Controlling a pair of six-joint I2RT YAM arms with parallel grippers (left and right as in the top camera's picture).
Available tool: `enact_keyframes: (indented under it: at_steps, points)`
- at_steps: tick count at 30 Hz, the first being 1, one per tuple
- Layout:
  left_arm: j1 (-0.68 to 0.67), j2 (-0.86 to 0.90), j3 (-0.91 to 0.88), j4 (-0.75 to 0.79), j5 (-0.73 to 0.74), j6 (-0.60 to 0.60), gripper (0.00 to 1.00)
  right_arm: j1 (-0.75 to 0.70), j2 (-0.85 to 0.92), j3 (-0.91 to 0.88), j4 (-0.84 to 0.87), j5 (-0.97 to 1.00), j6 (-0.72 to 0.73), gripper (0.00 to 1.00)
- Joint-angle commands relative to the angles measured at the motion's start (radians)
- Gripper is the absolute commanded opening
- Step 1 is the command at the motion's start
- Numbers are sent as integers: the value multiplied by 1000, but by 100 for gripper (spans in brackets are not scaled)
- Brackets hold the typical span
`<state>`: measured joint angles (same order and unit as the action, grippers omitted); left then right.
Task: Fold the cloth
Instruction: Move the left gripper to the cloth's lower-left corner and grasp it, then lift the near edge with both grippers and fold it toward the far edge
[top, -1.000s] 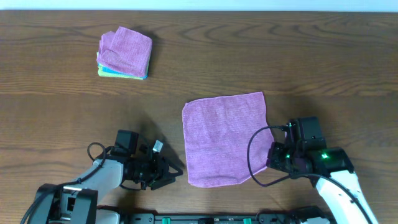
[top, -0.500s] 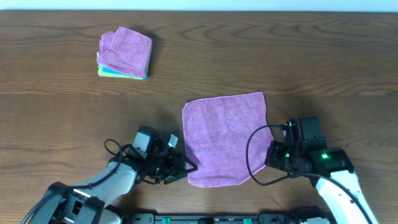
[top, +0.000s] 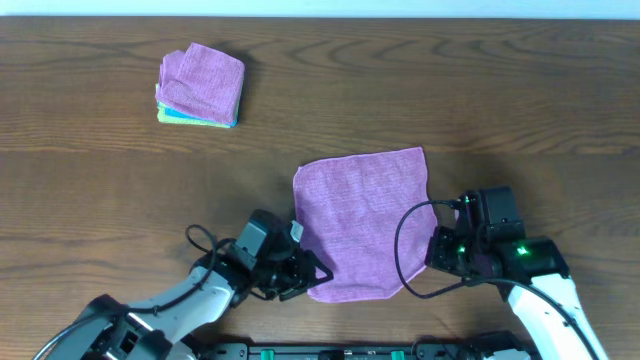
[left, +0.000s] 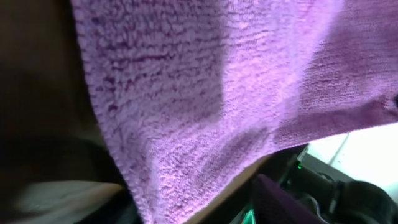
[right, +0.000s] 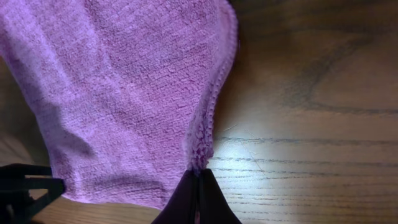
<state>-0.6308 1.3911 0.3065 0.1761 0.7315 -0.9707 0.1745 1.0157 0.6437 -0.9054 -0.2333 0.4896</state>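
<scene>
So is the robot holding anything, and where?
The right gripper pinches the thin mauve-purple terry cloth by its near right edge. The left gripper is at the near left corner; it is still half open and not holding the cloth yet.

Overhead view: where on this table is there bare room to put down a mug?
Bare table lies right of the stack of folded cloths and beyond the purple cloth; also left of that cloth. Crowded at the near edge, where the left end effector and right end effector meet the cloth's corners.
</scene>
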Motion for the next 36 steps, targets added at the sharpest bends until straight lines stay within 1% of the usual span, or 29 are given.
enact_keyframes:
  at_steps: [1,2,3,6,10,13,17,21,27,30,36]
  points:
    - [-48,15,-12,-13,-143,-70,36,3,-10,-3,1,-11,11,1]
    - [-56,15,-12,-13,-153,-78,29,3,-10,-3,1,-11,11,1]
    - [-62,15,-12,-11,-160,-82,21,3,-10,-3,1,-11,11,1]
    - [-71,15,-12,-6,-166,-82,6,3,-10,-3,1,-11,11,1]
    - [-69,15,-12,32,-150,-79,6,3,-10,-3,1,-11,10,1]
    - [-60,11,-12,95,-81,-55,6,3,-10,-3,-5,-11,10,1]
    - [-16,-21,-10,98,-2,-50,6,4,-10,-3,-5,-10,-1,2]
    - [56,-86,-10,71,18,-46,6,3,-10,-3,5,-1,-16,2]
    - [164,-144,-10,61,-1,-43,6,3,-10,-3,98,43,-15,1]
    - [174,-143,-9,71,-51,-66,6,3,-10,-3,166,70,-11,1]
    - [174,-143,12,164,-159,-119,6,3,-5,-3,282,105,4,1]
